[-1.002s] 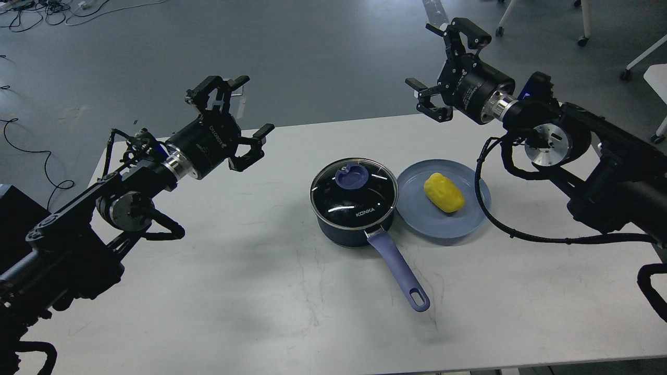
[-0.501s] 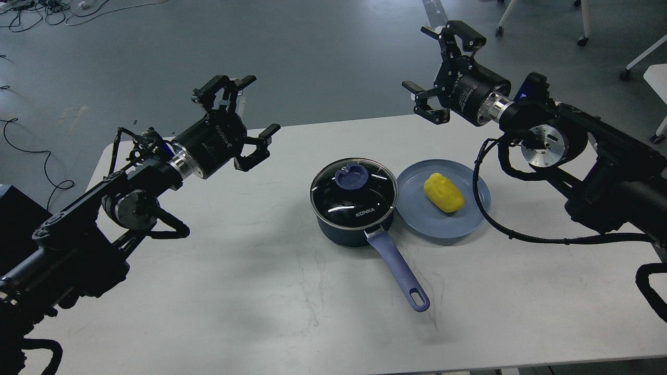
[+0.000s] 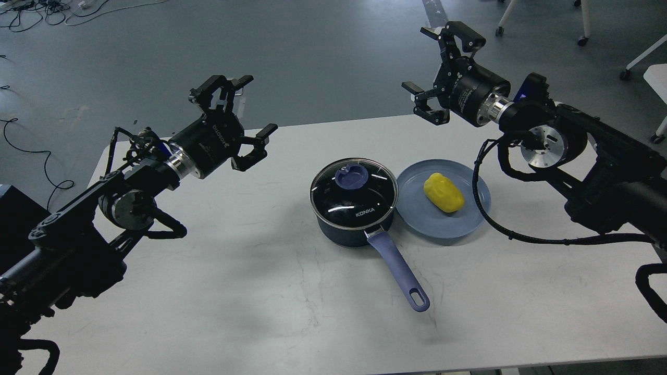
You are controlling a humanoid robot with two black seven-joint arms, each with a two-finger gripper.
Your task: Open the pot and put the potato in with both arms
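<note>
A dark blue pot stands mid-table, closed by a glass lid with a blue knob. Its blue handle points toward the front right. A yellow potato lies on a blue plate touching the pot's right side. My left gripper is open and empty, raised left of the pot. My right gripper is open and empty, raised behind the plate.
The white table carries only the pot and plate. Grey floor lies beyond its far edge, with cables at the left and chair legs at the top right.
My left gripper moved slightly right, then drew back slightly left. My right gripper shifted a little to the left. Pot, lid and potato have not moved.
</note>
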